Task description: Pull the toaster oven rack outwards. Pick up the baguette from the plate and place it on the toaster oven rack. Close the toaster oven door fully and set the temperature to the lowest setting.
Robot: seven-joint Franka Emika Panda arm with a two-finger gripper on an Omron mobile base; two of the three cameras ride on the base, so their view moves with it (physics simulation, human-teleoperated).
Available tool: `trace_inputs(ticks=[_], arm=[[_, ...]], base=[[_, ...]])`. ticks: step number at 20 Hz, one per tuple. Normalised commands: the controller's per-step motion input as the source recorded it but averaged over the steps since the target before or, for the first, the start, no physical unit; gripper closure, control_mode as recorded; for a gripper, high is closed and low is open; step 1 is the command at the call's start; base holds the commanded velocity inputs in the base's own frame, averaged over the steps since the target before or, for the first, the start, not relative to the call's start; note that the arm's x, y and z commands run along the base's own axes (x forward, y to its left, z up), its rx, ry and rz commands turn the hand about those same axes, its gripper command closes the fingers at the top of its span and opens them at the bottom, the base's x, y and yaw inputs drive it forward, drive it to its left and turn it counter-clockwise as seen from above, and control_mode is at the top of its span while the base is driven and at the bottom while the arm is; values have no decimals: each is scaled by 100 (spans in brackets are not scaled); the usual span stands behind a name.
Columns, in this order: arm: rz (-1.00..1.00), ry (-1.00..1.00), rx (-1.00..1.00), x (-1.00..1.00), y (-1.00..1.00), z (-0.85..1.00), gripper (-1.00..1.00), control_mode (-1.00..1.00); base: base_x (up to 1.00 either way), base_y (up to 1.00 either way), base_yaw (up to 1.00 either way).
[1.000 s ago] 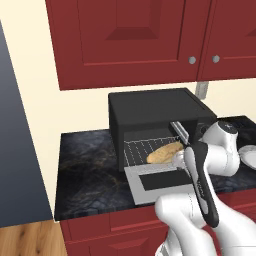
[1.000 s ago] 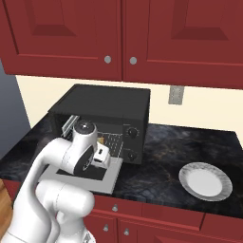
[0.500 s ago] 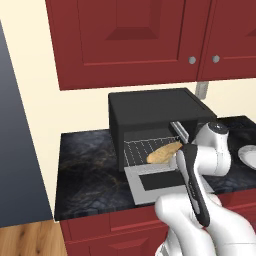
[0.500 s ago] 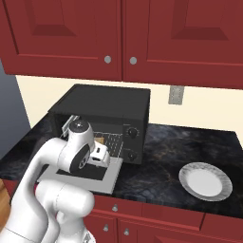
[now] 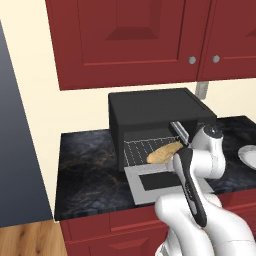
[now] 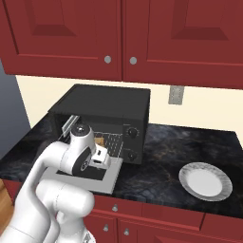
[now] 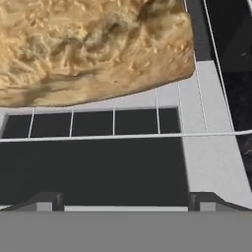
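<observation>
One baguette (image 5: 164, 152) lying on toaster oven rack (image 5: 145, 151), rack sticking partly out of cavity over lowered toaster oven door (image 5: 152, 184). Toaster oven (image 5: 155, 111) sitting on dark counter (image 5: 87, 172), door hanging open flat toward near side. Gripper (image 7: 125, 199) hovering just above door's glass window, fingers spread wide, gripping nothing; baguette and rack wires showing just beyond fingertips in hand view. Two knobs (image 6: 131, 144) sitting on oven's right panel. White plate (image 6: 205, 181) resting well right of oven.
</observation>
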Motion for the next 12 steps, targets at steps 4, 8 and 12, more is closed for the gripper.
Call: trace_inputs(ticks=[4, 8, 12], arm=[[0, -2, 0, 28, 0, -12, -100, -100], [0, -7, 0, 29, 0, -7, -100, -100], [0, -3, 0, 17, 0, -17, -100, -100]], base=[[0, 0, 0], [0, 0, 0], [0, 0, 0]])
